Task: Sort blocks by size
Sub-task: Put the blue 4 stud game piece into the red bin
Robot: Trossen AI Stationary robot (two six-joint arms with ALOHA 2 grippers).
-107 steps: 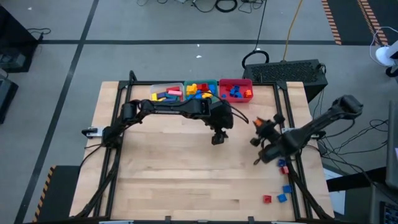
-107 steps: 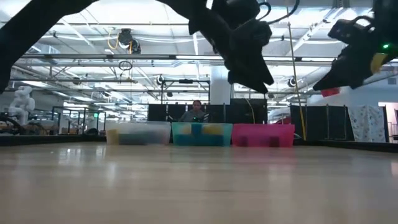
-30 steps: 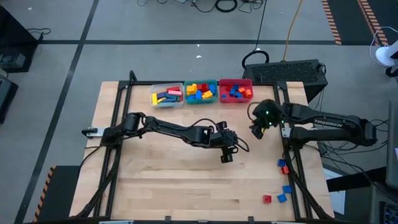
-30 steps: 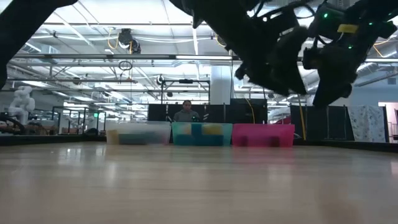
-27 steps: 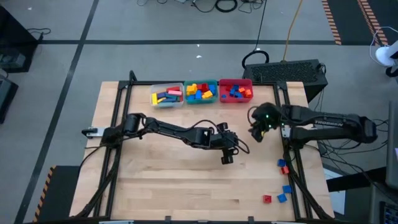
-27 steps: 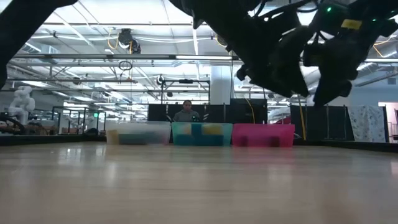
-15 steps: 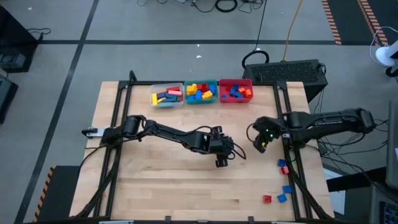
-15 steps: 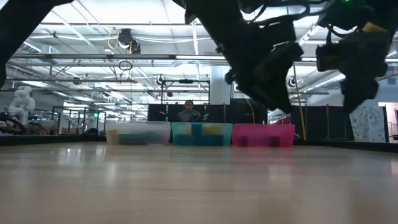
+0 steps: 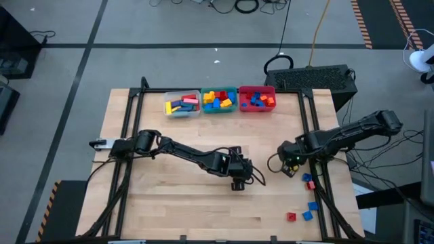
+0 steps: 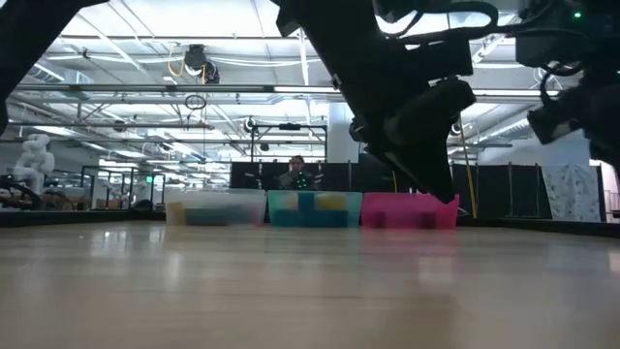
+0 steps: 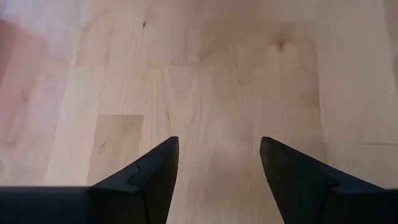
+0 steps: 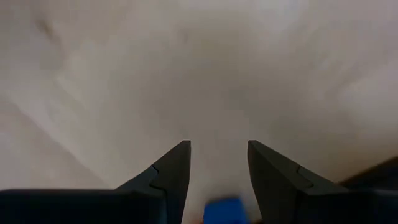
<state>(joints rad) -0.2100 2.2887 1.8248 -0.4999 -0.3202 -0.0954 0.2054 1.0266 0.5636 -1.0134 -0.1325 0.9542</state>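
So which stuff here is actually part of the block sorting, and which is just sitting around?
Part of the job:
- loose blocks near the table's right edge
- sorted blocks in the bins
- clear bin, teal bin, red bin
- right gripper, open, with something blue showing low between its fingers

Just lying about:
- black case behind the table
- floor cables

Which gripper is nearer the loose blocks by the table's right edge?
Right. The right gripper hovers just beside the loose blocks; the left gripper is over mid-table.
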